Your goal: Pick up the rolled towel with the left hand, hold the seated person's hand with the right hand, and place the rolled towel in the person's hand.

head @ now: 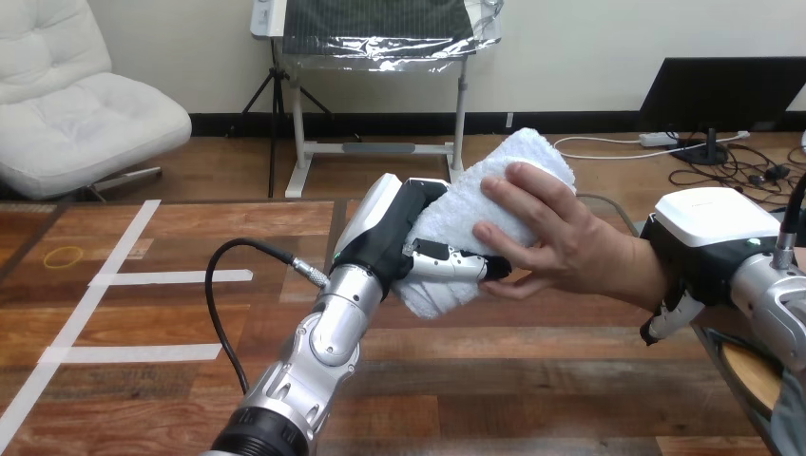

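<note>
Found rolled towel (456,214) raised above the table (532,380), clasped at its lower end by left hand (392,239), thumb across the front. Noted person's hand (556,237) laid over its upper side. Observed right hand (708,255) against person's wrist (644,274). Judged soft, light, compressible, not slippery; recommend gripping mid-roll, firmly enough to prevent unrolling.

You'll see the wooden table (532,380) carries white tape strips (171,277) over its left half: one long strip runs from the far edge toward the near left corner, and two shorter strips branch off it to the right. A thin yellow ring (64,256) lies flat near the far left corner, just left of the long strip.
</note>
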